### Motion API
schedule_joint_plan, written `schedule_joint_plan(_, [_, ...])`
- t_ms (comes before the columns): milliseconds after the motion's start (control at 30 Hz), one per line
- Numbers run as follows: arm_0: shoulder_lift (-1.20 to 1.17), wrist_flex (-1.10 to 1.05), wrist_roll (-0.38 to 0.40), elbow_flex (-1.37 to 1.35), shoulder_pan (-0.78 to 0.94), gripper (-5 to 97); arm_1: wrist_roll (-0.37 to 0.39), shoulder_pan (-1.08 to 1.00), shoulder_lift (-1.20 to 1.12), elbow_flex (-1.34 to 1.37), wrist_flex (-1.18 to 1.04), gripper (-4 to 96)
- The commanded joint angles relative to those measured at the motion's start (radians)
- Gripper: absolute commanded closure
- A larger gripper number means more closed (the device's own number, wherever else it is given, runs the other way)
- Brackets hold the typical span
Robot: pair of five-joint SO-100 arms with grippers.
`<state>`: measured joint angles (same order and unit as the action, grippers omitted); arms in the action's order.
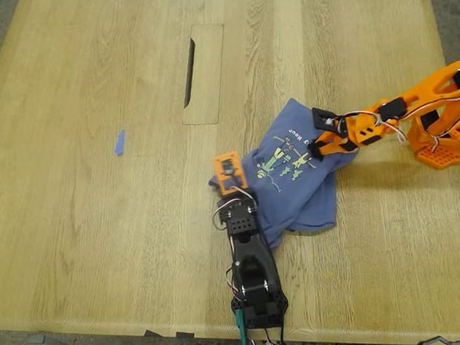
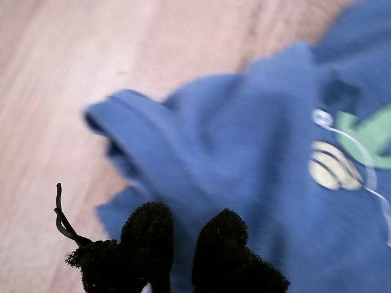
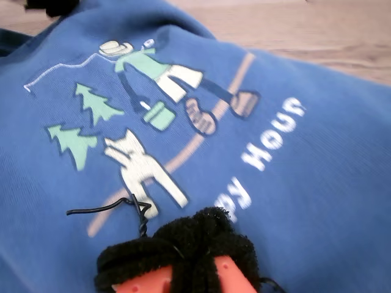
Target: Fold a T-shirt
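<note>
My first hand [image 2: 183, 244] has its fuzzy pads slightly apart over a fold of the T-shirt [image 1: 291, 175], my second hand [image 3: 183, 256] looks pinched together on the chest print, and the shirt's bunched up mid-tabletop [image 1: 93, 194] between both arms.

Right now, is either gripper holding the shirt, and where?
Cannot tell: my first gripper sits at the T-shirt edge, my second gripper on the print.

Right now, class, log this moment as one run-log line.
T-shirt: crumpled, print up | first end effector: at shirt edge | second end effector: on print | fold: not done
</note>
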<state>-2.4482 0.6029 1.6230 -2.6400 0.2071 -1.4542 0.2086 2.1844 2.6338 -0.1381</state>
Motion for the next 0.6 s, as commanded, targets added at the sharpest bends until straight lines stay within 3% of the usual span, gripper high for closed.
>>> schedule_joint_plan(0, [-0.006, -0.015, -0.006, 0.094, 0.075, 83, -0.005, -0.025, 0.155, 0.066, -0.071, 91.4])
schedule_joint_plan(300, [-0.017, -0.005, -0.014, 0.121, 0.104, 83, -0.011, -0.147, 0.624, 0.189, -0.448, 91.4])
schedule_joint_plan(567, [-0.063, 0.152, -0.023, 0.373, -0.161, 89, -0.072, -0.184, 0.351, -0.164, -0.35, 91.4])
